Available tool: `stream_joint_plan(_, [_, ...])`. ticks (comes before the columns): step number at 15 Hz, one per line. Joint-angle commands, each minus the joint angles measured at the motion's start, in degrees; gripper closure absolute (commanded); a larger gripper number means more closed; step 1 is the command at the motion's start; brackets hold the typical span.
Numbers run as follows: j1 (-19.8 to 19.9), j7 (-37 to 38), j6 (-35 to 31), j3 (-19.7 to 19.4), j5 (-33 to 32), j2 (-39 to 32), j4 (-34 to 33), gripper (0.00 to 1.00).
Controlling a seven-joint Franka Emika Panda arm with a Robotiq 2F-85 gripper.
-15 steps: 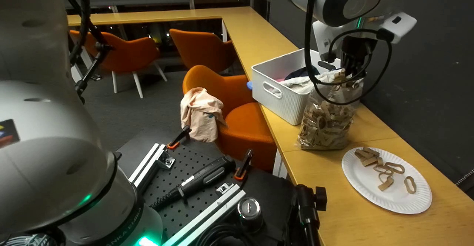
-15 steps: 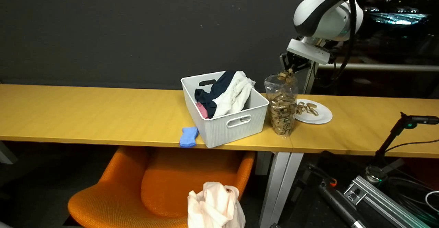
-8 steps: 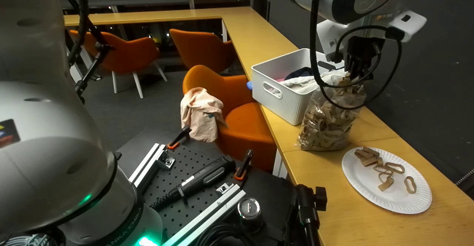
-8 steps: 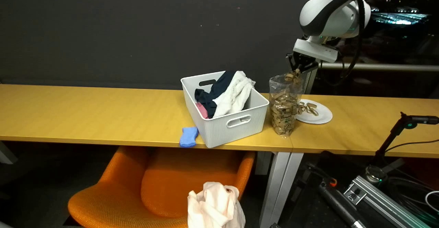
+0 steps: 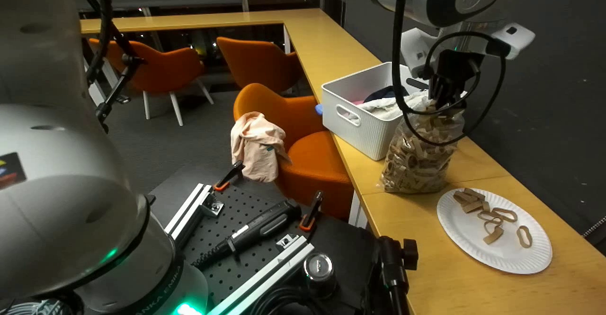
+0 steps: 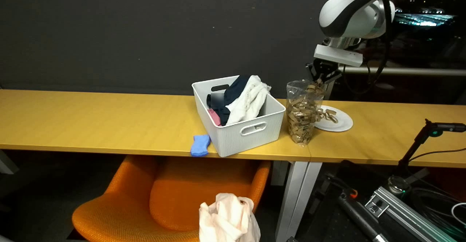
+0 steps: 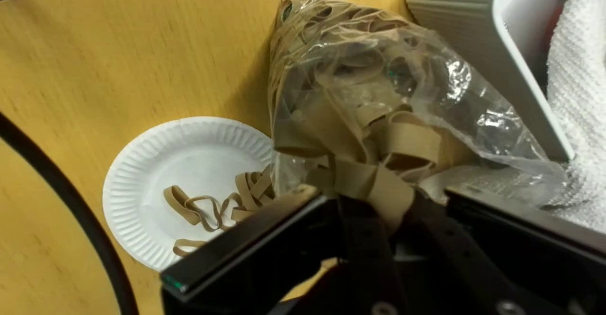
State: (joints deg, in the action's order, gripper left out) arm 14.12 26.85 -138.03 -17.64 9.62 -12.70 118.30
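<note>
My gripper is shut on tan rubber bands at the mouth of a clear plastic bag full of similar bands. It also shows in both exterior views, pointing down over the bag. The bag stands on the table and its top leans toward the gripper. Whether bag film is also pinched I cannot tell. A white paper plate beside the bag holds several loose bands.
A white basket with dark, white and pink cloth stands close beside the bag. A blue cloth lies at the table edge. A dark wall runs behind. An orange chair with a pale cloth stands before the table.
My gripper has shifted slightly toward the plate's side, and the bag's upper part moved with it. Since half a second ago, the gripper sits a little lower at the bag's mouth.
</note>
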Motion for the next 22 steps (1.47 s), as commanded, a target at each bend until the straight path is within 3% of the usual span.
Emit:
stream_joint_plan(1, [-0.52,1.32,1.38,0.3,-0.85,-1.21,-1.22,0.98])
stream_joint_plan(10, [-0.84,2.23,-6.73,0.47,0.59,-4.55,-1.55,0.98])
stream_joint_plan(17, [-1.47,2.68,-6.11,0.36,0.32,-6.47,-1.93,0.98])
stream_joint_plan(18, [-1.43,2.96,-6.36,0.17,0.33,-6.46,-1.98,0.68])
stream_joint_plan(19, [-1.26,2.97,-6.34,0.11,0.56,-6.33,-2.08,0.67])
stream_joint_plan(22, [-0.85,2.93,-6.52,-0.08,0.83,-5.79,-2.35,0.46])
